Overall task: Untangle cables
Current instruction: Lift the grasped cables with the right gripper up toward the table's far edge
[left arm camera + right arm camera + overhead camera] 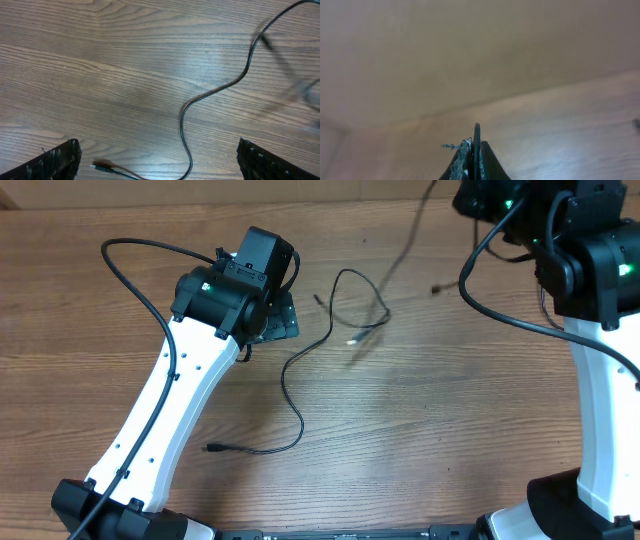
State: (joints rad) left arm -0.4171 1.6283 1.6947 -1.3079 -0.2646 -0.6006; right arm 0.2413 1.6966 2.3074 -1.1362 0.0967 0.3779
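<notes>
One thin black cable (285,380) lies on the wooden table, running from a plug (213,448) at the front up to a loop near the middle. It also shows in the left wrist view (182,125), between the jaws. My left gripper (278,320) hovers open above it (157,150), touching nothing. A second thin cable (400,250) is blurred and lifted off the table, rising to the top edge. My right gripper (475,145) is shut on a thin black cable (477,131). Its fingers are hidden in the overhead view.
The thick black cables of the arms (130,275) (500,310) loop beside each arm. The right arm's body (600,270) stands at the right edge. A plug end with a metal tip (107,166) lies near the left jaw.
</notes>
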